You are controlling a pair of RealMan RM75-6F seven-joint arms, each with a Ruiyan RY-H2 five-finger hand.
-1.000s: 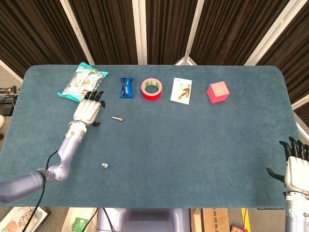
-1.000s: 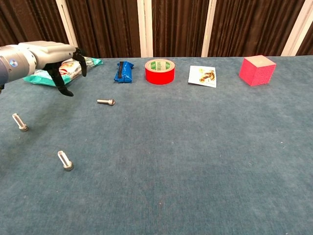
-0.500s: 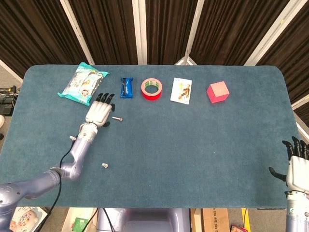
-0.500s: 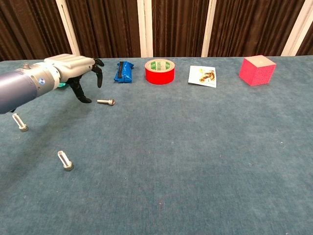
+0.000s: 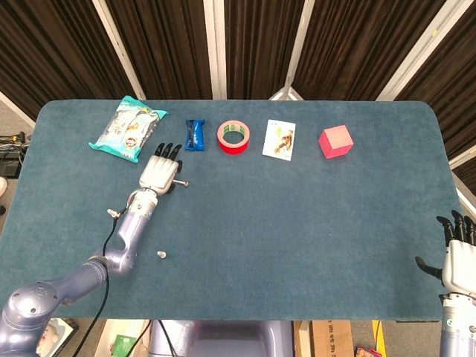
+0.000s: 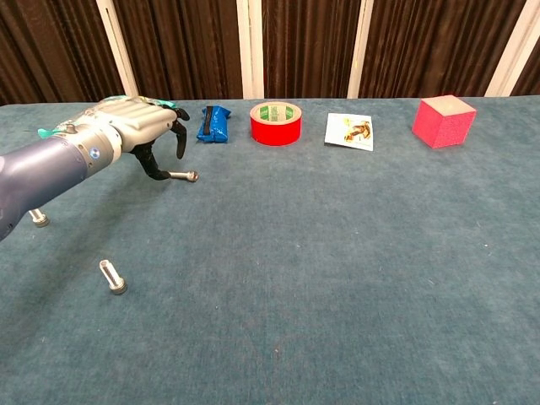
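My left hand (image 5: 158, 172) (image 6: 139, 126) hovers open over the blue cloth table, fingers spread and pointing forward. A small steel bolt (image 5: 181, 183) (image 6: 183, 175) lies just beside its thumb, at most touching it and not held. My right hand (image 5: 455, 255) shows at the table's near right corner, open with nothing in it; the chest view does not show it.
Along the far edge lie a teal snack bag (image 5: 126, 129), a blue wrapped bar (image 5: 194, 134) (image 6: 212, 124), a red tape roll (image 5: 233, 137) (image 6: 276, 123), a picture card (image 5: 279, 140) (image 6: 350, 131) and a pink cube (image 5: 335, 140) (image 6: 444, 120). Two more bolts (image 6: 112, 277) (image 6: 38, 218) stand near the left arm.
My left hand has moved right, away from the snack bag, until its thumb is beside the bolt. The right hand has barely moved in the head view.
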